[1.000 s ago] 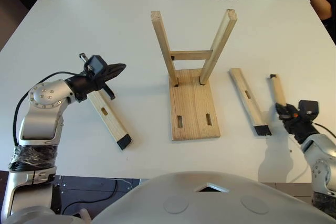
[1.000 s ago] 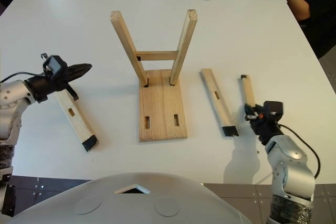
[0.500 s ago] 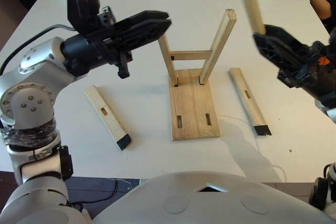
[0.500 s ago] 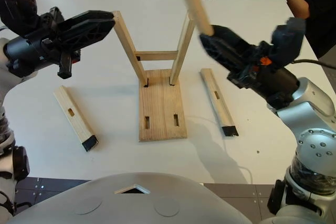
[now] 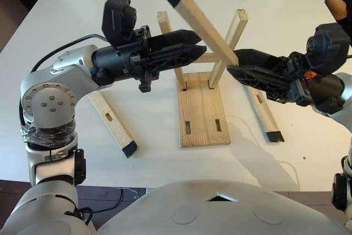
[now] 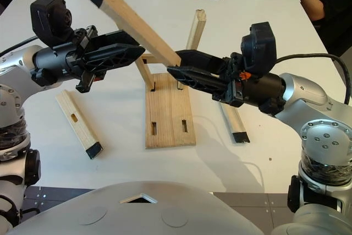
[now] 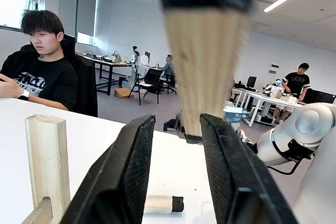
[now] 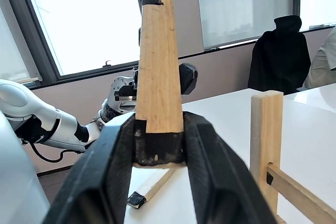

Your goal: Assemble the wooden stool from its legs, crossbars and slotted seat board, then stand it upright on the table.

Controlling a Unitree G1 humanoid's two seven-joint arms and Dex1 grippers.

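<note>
Handover before the slot

Crossbar (image 5: 201, 20) in the air: your right hand (image 5: 235, 62) is clamped on its lower end, and the crossbar slants up over the seat board (image 5: 203, 108) with its black cap topmost. Your left hand (image 5: 202, 45) has its fingers parted, tips just beside the shaft, gripping nothing. I judge the clamped end is one meant for a leg's slot. So close the left hand mid-shaft, square to the flat faces, before the right lets go. Then tip the crossbar upright over a loose leg's slot.

Slots in the board: the two far ones hold upright legs (image 5: 228, 48) joined by a crossbar (image 8: 296, 190), and the two near ones stand open. Two more legs (image 5: 113, 119) lie on the bench (image 5: 49, 26), one on each side of the board.
</note>
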